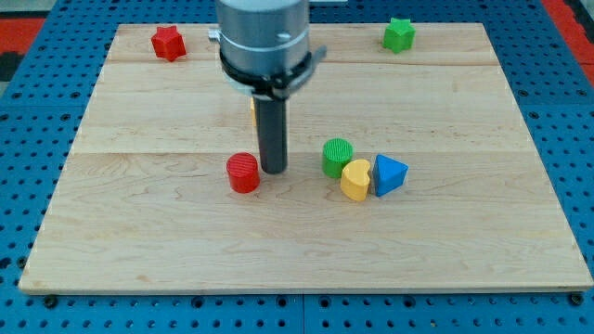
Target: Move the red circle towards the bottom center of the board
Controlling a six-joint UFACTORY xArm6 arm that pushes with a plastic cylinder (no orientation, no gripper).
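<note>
The red circle (243, 173) lies on the wooden board (186, 250) a little left of the board's middle. My tip (274, 170) rests on the board just to the right of the red circle, very close to it; I cannot tell if they touch. The arm's grey body hangs above the tip and hides part of the board's upper middle.
A green circle (338, 156), a yellow heart (355, 180) and a blue triangle (388, 175) cluster right of the tip. A red star (168, 42) lies at the top left, a green star (399, 34) at the top right. A yellow-orange block (252, 111) peeks out behind the rod.
</note>
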